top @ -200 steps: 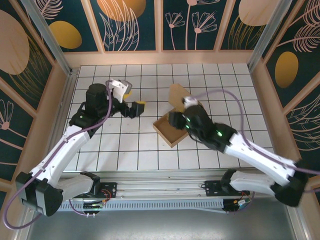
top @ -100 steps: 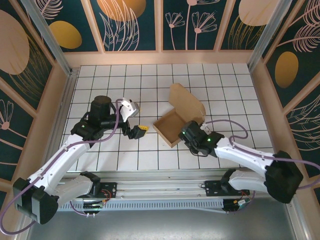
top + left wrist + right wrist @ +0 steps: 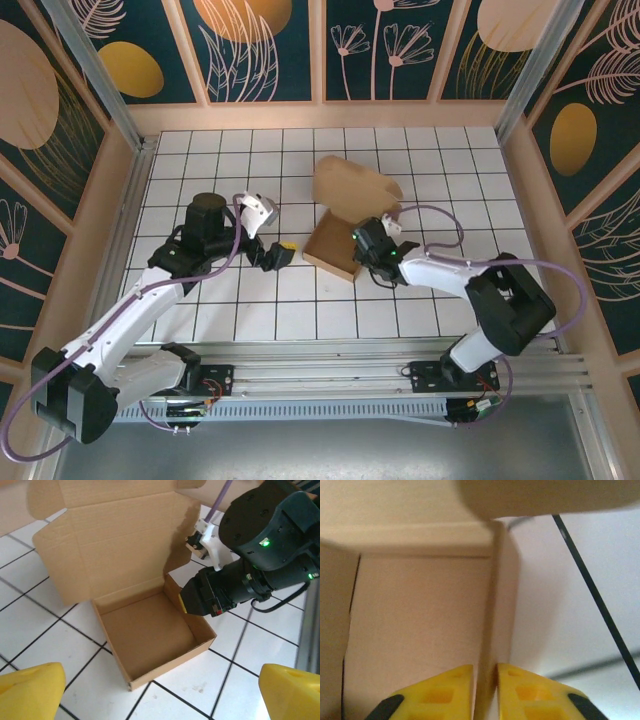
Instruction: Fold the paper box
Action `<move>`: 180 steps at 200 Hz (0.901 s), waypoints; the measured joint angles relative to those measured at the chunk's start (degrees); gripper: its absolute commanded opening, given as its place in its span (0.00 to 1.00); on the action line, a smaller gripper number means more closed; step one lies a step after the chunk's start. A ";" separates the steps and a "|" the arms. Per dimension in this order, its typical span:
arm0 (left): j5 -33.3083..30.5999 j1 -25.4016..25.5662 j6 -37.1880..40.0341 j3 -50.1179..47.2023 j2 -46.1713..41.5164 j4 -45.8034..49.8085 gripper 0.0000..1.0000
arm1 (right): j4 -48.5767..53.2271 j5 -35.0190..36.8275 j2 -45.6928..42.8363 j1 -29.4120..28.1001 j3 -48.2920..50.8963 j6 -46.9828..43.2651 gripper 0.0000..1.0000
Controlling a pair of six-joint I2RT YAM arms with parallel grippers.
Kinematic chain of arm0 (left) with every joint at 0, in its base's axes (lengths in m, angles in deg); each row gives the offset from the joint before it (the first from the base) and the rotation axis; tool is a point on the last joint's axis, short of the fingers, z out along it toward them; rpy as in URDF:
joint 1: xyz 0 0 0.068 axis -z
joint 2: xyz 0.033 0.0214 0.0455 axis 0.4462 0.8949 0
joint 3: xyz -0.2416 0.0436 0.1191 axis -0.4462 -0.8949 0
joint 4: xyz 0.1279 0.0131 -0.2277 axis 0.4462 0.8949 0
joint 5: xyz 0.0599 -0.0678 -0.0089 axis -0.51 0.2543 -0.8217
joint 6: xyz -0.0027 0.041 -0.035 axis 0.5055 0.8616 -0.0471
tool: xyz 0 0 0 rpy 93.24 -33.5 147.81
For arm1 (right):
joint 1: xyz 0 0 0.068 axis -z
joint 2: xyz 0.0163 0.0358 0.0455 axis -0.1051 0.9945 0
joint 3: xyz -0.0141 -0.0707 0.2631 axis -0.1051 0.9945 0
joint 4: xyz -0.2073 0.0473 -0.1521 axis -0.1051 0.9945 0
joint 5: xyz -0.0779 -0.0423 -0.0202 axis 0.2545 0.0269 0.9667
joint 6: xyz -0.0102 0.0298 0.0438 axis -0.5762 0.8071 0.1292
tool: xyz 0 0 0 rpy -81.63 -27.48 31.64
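While the left gripper (image 3: 278, 254) hangs wide open and empty just to the left of it, the paper box (image 3: 330, 248) sits near the middle of the gridded worktop (image 3: 430, 160). Its tray is open upward and its lid flap (image 3: 352, 184) is raised toward the far edge. The right gripper (image 3: 485, 680) pinches the tray's right side wall between its yellow fingers (image 3: 440, 690), one inside and one outside.
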 measured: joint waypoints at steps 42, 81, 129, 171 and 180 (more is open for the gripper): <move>-12.28 0.00 -8.55 0.74 5.46 -3.19 0.99 | -9.64 -1.22 9.20 5.64 -7.26 -19.63 0.13; -22.10 0.00 -16.17 1.05 7.19 -6.01 0.99 | -14.29 -3.04 15.52 7.15 -14.43 -28.35 0.19; -26.29 -2.03 -18.97 6.27 14.47 -7.43 0.99 | -13.88 -6.56 14.49 7.34 -15.58 -33.66 0.39; -23.02 -7.43 -16.68 12.00 22.03 -8.44 0.99 | -12.46 -21.24 5.51 16.00 -16.17 -42.27 0.70; -22.05 -8.22 -15.58 13.22 23.58 -8.55 0.99 | -12.39 -25.73 4.85 19.41 -17.03 -44.50 0.73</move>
